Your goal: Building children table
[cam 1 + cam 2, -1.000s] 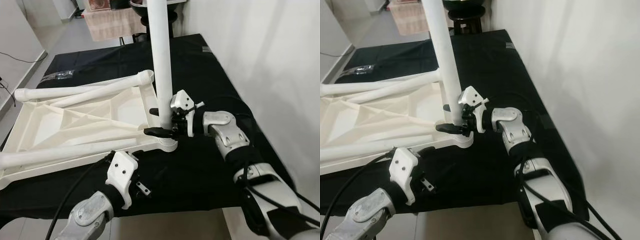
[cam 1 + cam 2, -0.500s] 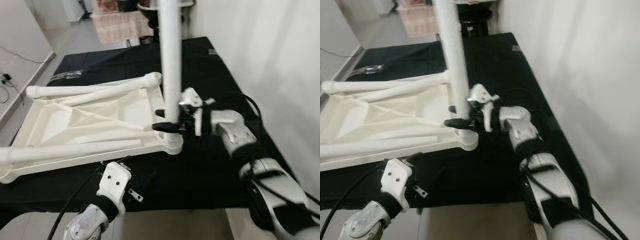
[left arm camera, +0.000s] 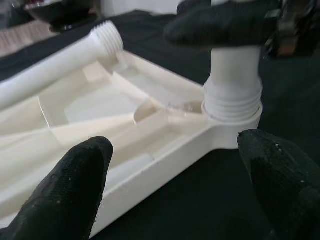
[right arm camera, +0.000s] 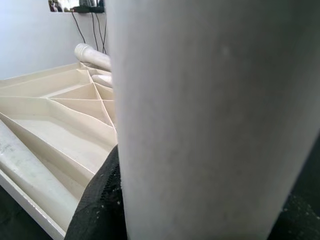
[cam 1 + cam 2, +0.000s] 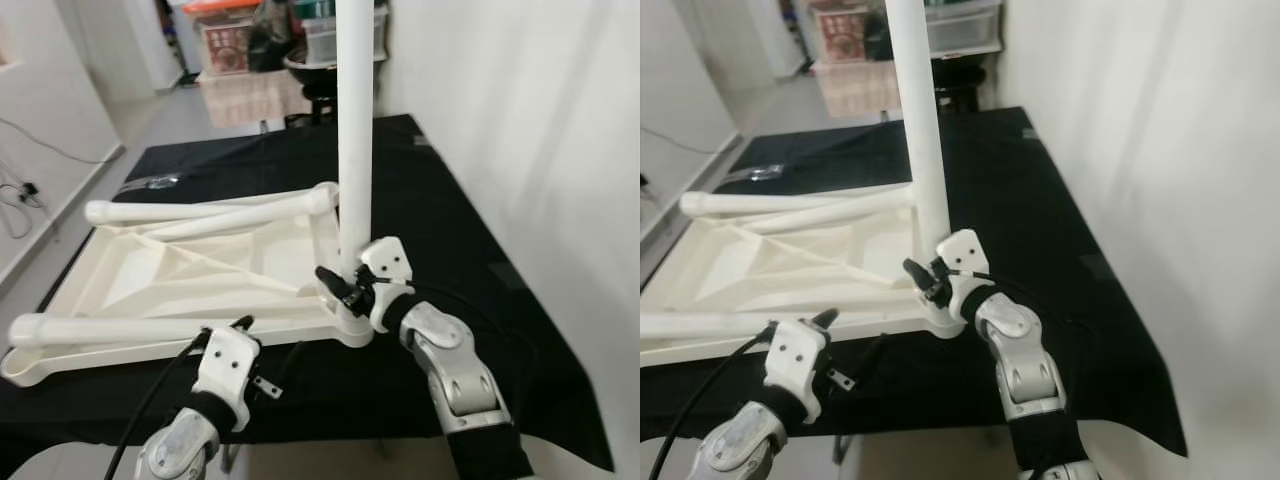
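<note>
- The whole scene was seen to have shifted against the frames of a second earlier: more of the room at the top of the frame was taken in, so the camera was judged to have moved, not the furniture.
- The black-draped table (image 5: 470, 230) was shown carrying the upturned white tabletop (image 5: 190, 275), spread across the left and centre of the frame, ribbed underside up.
- The upright leg (image 5: 355, 130) was found standing in the corner socket (image 5: 352, 328) at the tabletop's near right corner, as before; two further legs (image 5: 200, 210) were laid across the far edge and another leg (image 5: 120, 328) along the near edge.
- The right claw (image 5: 337, 285) was seen pinching the upright leg just above the socket, its wrist now turned and its arm brought in from below rather than from the right; this was judged to be a turn of the leg being screwed home.
- The left claw (image 3: 175, 170) was held spread, apart from the tabletop's near edge, gripping nothing.
</note>
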Available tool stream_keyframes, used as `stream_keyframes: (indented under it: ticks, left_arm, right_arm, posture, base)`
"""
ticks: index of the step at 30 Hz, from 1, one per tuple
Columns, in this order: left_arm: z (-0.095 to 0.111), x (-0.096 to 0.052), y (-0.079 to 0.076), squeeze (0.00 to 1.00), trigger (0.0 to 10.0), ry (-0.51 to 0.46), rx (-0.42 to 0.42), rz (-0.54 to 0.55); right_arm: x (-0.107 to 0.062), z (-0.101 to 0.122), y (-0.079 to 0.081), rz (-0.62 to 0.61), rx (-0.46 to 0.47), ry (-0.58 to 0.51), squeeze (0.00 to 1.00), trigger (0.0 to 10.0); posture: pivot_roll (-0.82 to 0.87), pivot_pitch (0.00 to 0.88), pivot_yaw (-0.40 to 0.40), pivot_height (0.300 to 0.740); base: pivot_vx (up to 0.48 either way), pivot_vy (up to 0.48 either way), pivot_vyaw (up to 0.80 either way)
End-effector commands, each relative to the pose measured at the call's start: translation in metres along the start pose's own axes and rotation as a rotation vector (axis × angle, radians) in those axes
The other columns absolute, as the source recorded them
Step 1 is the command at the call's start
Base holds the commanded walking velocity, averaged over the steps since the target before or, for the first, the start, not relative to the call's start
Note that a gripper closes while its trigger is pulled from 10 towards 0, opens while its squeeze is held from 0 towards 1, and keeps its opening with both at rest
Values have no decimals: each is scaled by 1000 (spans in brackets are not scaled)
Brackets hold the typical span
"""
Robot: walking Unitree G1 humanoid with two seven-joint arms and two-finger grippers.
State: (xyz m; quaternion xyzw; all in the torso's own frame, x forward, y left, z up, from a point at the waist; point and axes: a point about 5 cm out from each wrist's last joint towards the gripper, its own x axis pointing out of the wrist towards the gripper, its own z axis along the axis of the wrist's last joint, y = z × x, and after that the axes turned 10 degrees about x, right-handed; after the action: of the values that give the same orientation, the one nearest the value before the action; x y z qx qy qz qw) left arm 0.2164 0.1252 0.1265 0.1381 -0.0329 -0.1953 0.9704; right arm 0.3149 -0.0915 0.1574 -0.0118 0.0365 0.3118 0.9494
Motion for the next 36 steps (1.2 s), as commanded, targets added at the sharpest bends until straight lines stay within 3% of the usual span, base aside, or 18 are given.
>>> stream_keyframes:
  ticks: [1, 2, 3, 4, 5, 6, 10, 11, 12, 13, 15, 22, 23, 31, 36]
  left_arm:
    - [-5, -1, 2, 0, 10000, 13, 4, 17]
    - [-5, -1, 2, 0, 10000, 13, 4, 17]
    - [-5, -1, 3, 0, 10000, 13, 6, 22]
    - [-5, 0, 3, 0, 10000, 13, 7, 25]
    - [-5, 1, 3, 0, 10000, 12, 3, 24]
    - [-5, 2, 2, 0, 10000, 11, 0, 23]
    - [-6, 7, 1, 0, 10000, 7, -6, 11]
    - [-6, 8, 1, 0, 10000, 7, -6, 9]
    - [-6, 8, 0, 0, 10000, 6, -7, 7]
    - [-7, 9, 0, 0, 10000, 6, -8, 4]
    - [-8, 10, -1, 0, 10000, 7, -10, 0]
    - [-9, 12, -2, 0, 10000, 11, -9, -6]
    - [-9, 13, -2, 0, 10000, 11, -9, -6]
    - [-10, 14, -3, 0, 10000, 10, -13, -7]
    - [-10, 14, -4, 0, 10000, 9, -19, -11]
  right_arm:
    - [-5, -17, -6, -58, 1, 125, 231, 10000]
    - [-5, -17, -6, -58, 1, 125, 231, 10000]
    - [-5, -12, -4, -40, 5, 127, 820, 10000]
    - [-5, -9, -4, -23, 9, 129, 820, 10000]
    - [-2, -3, -6, 14, 13, 115, 1000, 10000]
    - [-1, 1, -7, 38, 17, 103, 1000, 10000]
    - [9, 36, -10, 371, -17, -17, 1000, 10000]
    - [8, 41, -11, 477, -30, -23, 690, 10000]
    - [8, 44, -11, 545, -38, -25, 690, 10000]
    - [9, 47, -12, 632, -42, -25, 0, 10000]
    - [11, 50, -13, 716, -30, -9, 0, 10000]
    - [25, 49, -15, 827, 10, 65, 0, 10000]
    - [28, 48, -17, 834, 19, 68, 0, 0]
    - [29, 45, -23, 877, 37, 89, 0, 0]
    - [25, 38, -33, 812, 23, 79, 0, 0]
  posture:
    - [-14, 103, 61, 740]
    - [-14, 103, 61, 740]
    - [-13, 102, 62, 740]
    - [-13, 102, 62, 740]
    - [-11, 98, 59, 740]
    - [-11, 98, 59, 740]
    - [-12, 86, 57, 740]
    - [-11, 82, 57, 740]
    - [-11, 82, 57, 740]
    - [-5, 75, 52, 740]
    - [-1, 69, 50, 740]
    - [8, 61, 47, 740]
    - [15, 57, 46, 740]
    - [12, 55, 46, 740]
    - [8, 57, 47, 740]
  base:
    - [0, 0, 0]
    - [0, 0, 0]
    - [0, 0, 0]
    - [0, 0, 0]
    - [0, 0, 0]
    - [0, 0, 0]
    - [0, 0, 0]
    - [0, 0, 0]
    - [0, 0, 0]
    - [0, 0, 0]
    - [0, 0, 0]
    - [0, 0, 0]
    - [0, 0, 0]
    - [0, 0, 0]
    - [0, 0, 0]
